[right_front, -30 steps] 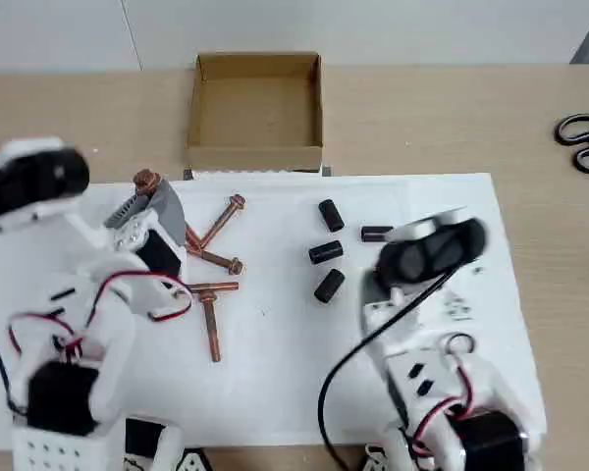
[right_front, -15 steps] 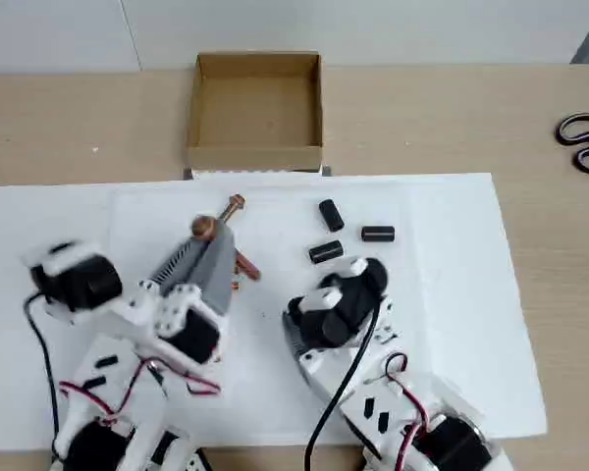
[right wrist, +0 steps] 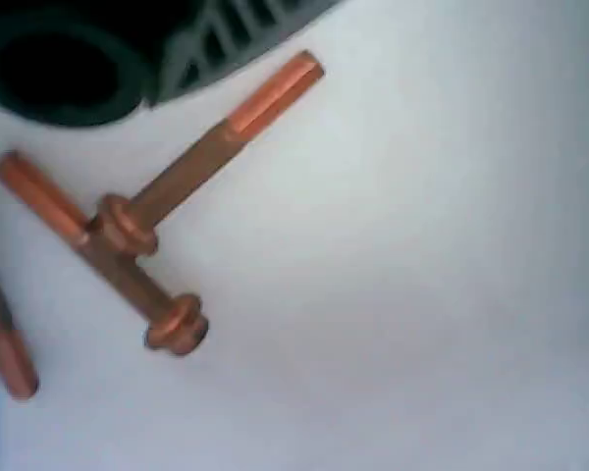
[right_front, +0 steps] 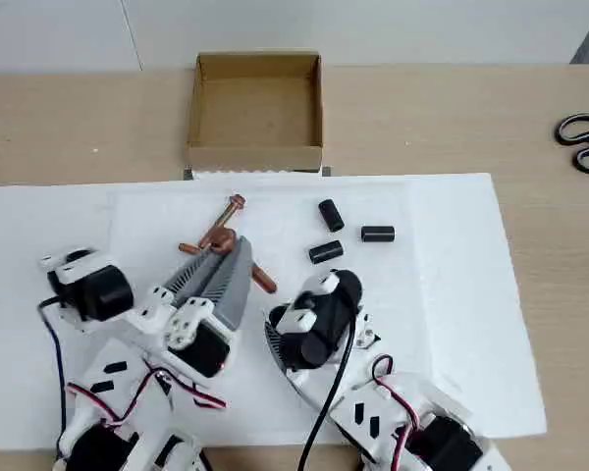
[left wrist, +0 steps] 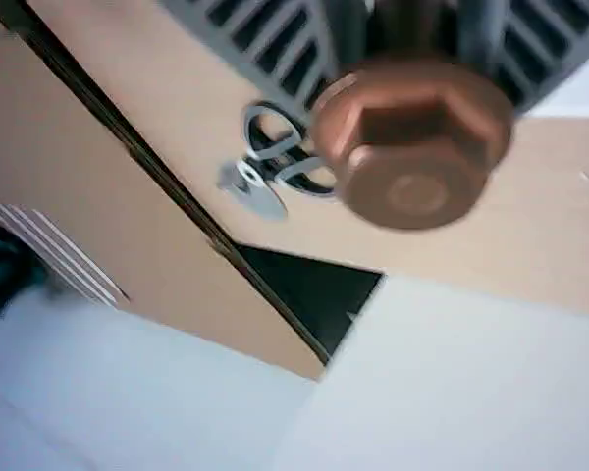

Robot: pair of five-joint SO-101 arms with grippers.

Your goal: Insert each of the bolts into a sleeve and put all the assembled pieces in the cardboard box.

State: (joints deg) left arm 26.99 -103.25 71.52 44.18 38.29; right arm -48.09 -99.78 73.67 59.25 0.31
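My left gripper (right_front: 221, 260) is shut on a copper bolt (left wrist: 412, 147), whose hexagonal head (right_front: 223, 238) points up. My right gripper (right_front: 275, 339) sits close beside it on the right, low over the white paper, shut on a black sleeve (right wrist: 59, 64); a grey finger (right wrist: 236, 34) shows beside the sleeve. Three black sleeves (right_front: 325, 252) lie loose on the paper right of centre. Loose bolts (right_front: 223, 221) (right wrist: 128, 231) lie crossed on the paper around the left gripper's tip.
White paper (right_front: 452, 294) covers the near part of the wooden table. Scissors (right_front: 584, 142) lie at the far right edge. The two arms stand close together at the front, with bare paper to the right of them.
The left arm swung from the far left to the middle, carrying its bolt. The right arm came left and down over the nearest sleeve, which no longer lies on the paper.
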